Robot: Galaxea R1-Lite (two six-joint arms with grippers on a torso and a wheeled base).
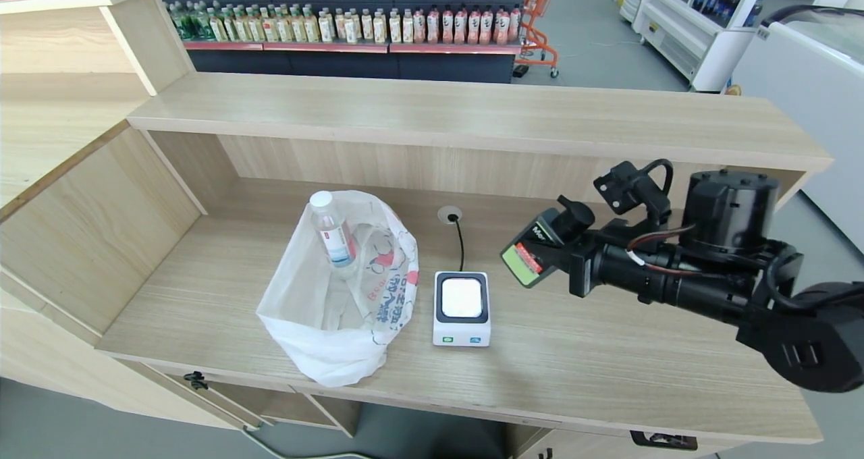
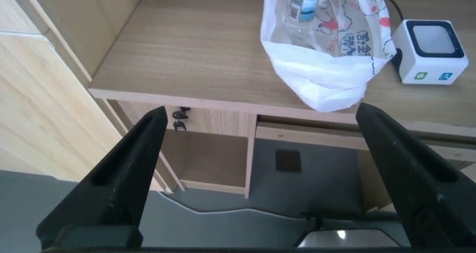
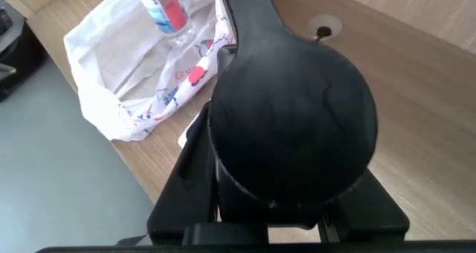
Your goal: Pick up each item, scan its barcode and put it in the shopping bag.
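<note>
A white shopping bag (image 1: pixel 337 304) stands open on the wooden counter (image 1: pixel 607 358), and a clear bottle (image 1: pixel 332 233) with a white cap leans inside it. Just right of the bag sits the white barcode scanner (image 1: pixel 462 307), its pale window facing up. My right gripper (image 1: pixel 563 243) is shut on a black canister (image 1: pixel 530 256) with a green and red label, held in the air to the right of the scanner. In the right wrist view the canister's (image 3: pixel 290 126) dark round body hides the scanner. My left gripper (image 2: pixel 262 115) hangs open, raised in front of the counter's edge.
A black cable (image 1: pixel 460 243) runs from the scanner to a grommet hole (image 1: pixel 449 214) at the back. A raised shelf (image 1: pixel 472 118) and side panel (image 1: pixel 94 223) wall in the counter. Bare surface lies right of the scanner. Drawers (image 2: pixel 312 156) sit under the front edge.
</note>
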